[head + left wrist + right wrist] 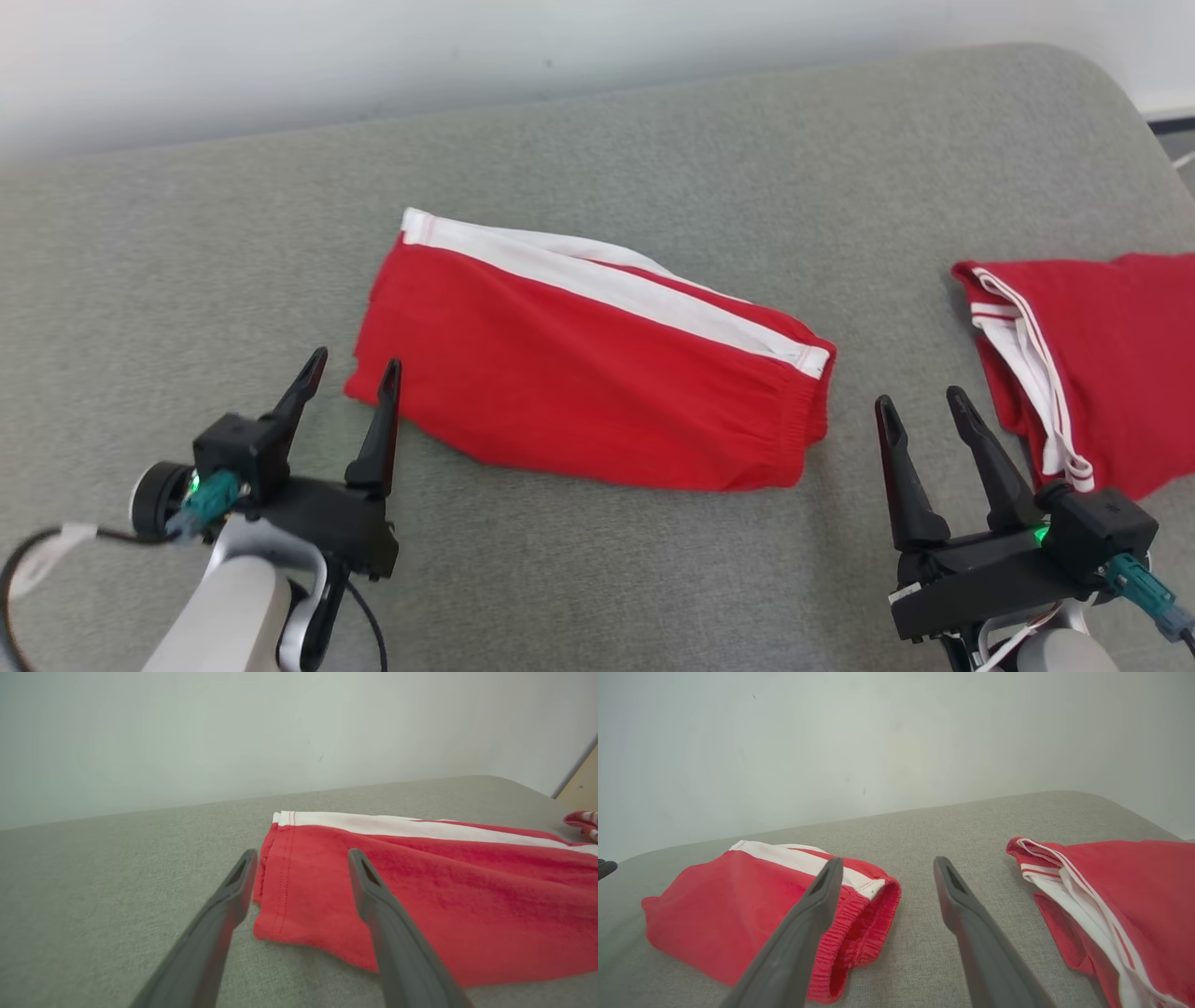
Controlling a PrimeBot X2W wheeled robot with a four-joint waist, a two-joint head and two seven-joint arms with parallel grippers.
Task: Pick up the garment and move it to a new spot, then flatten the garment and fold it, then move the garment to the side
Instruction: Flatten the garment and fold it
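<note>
1. The garment [579, 373] — red shorts with a white side stripe — is lying doubled over and fairly flat in the middle of the grey padded surface [653, 159]. The fold is being judged as done, so the step in hand is probably the last one, moving the garment to the side.
2. The left gripper [357, 359] is being held with its fingers spread and nothing between them, just at the near left hem corner. In the left wrist view that corner is being framed by the two fingers.
3. The right gripper [920, 398] is likewise being held wide apart and empty. It is over bare surface just beside the elastic waistband end, between the garment and a second red garment [1111, 355].
4. The next move is being judged to call for both ends being pinched through all layers at once — hem corner on the left, waistband on the right — so that the fold is not being pulled open during the carry.
5. Room on the right is being taken up by the second garment, which is running out of the head view's right side. A shift that way is being judged as risking overlap.
6. To the left and toward the wall [373, 56], bare surface is being left free, well apart from both garments. How much room lies toward the robot cannot be told.
</note>
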